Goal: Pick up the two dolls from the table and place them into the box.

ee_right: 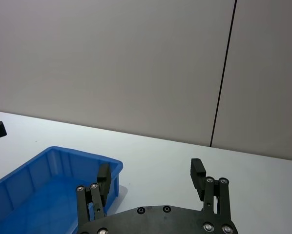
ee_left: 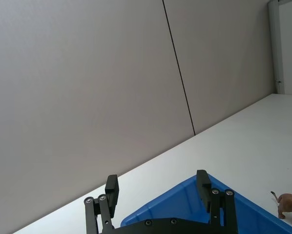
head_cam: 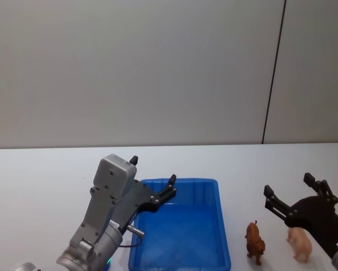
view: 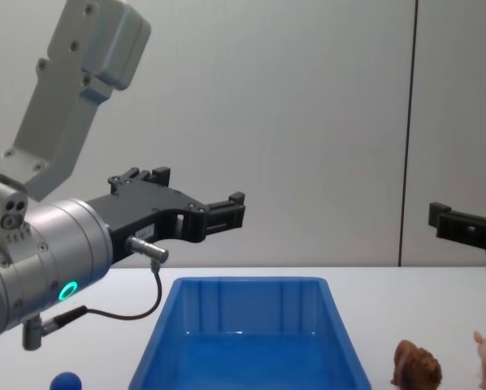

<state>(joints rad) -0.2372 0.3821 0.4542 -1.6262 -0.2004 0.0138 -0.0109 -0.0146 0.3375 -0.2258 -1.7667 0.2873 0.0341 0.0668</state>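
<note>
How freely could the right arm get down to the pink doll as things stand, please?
Probably yes: the right pincer hangs open above the pink doll, nothing between them, the brown doll standing clear.

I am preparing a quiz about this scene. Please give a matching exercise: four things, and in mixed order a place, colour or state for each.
1 brown doll
2 pink doll
3 box
4 left gripper

A open, raised over the box
B bright blue
C on the table, beside the box
D on the table, farthest right

Pairs: 1-C, 2-D, 3-B, 4-A
</note>
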